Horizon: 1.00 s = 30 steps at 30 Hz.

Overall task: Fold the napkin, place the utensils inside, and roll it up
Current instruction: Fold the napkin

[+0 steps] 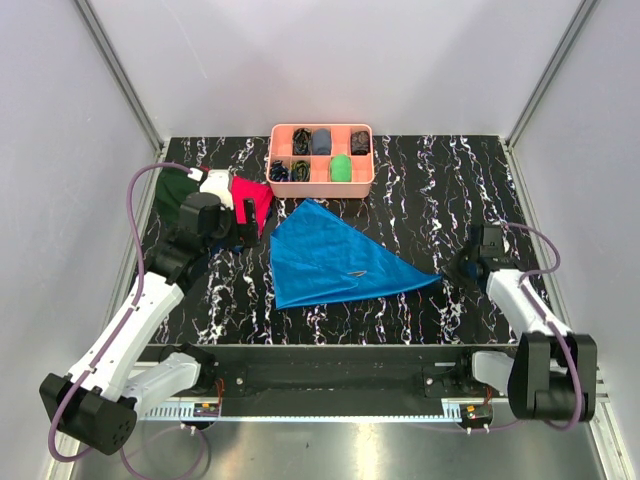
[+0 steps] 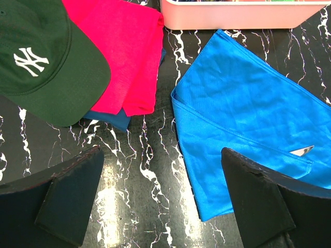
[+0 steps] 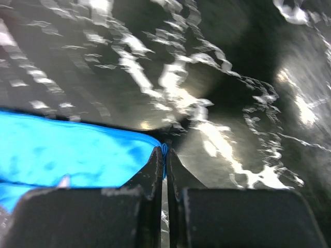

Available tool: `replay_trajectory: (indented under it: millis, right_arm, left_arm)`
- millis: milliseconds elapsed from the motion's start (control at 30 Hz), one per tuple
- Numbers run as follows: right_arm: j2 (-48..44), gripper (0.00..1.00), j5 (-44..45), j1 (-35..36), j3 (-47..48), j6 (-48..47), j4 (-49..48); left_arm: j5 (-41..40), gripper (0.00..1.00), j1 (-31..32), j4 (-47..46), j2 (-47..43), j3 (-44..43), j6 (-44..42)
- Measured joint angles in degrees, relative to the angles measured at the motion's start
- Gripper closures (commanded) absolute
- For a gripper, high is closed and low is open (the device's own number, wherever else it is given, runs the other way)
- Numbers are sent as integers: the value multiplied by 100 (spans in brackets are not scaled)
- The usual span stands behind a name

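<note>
Right claw [image 3: 165, 155] is clenched on just the napkin [image 1: 330, 262] tip, so it might slip mid-fold. Left claw [image 2: 161, 165] is released.

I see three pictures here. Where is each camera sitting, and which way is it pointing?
Top external: above and behind the arms, looking down on the table; the left arm and right arm show, the napkin between them.
Left wrist: on the left arm, facing forward over the table at the cap, red cloth and napkin; the open left end effector frames the bottom.
Right wrist: low over the table, right end effector shut on the napkin's corner.
Shared: all three see the napkin.
</note>
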<state>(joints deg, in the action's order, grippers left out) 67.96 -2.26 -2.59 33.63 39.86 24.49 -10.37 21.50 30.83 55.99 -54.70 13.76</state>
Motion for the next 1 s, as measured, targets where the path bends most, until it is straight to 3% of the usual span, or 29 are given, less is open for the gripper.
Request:
replay_trajectory:
  millis: [133,333,767,1000]
  right_arm:
    - [-472,100,-85,352,138,-31,-144]
    - [-481,100,-46,1781,374,-7,-664]
    - [1523,100,-44,4072,1438,170,-1781]
    - [2393,100,-199,4793,2085,267,-2304]
  left_arm:
    - [0,1,-4,0,-2,0,0]
    - [2,1,-4,0,0,0,0]
    - [2,1,-7,0,0,2,2]
    - [2,1,-9,-7,2,11,2]
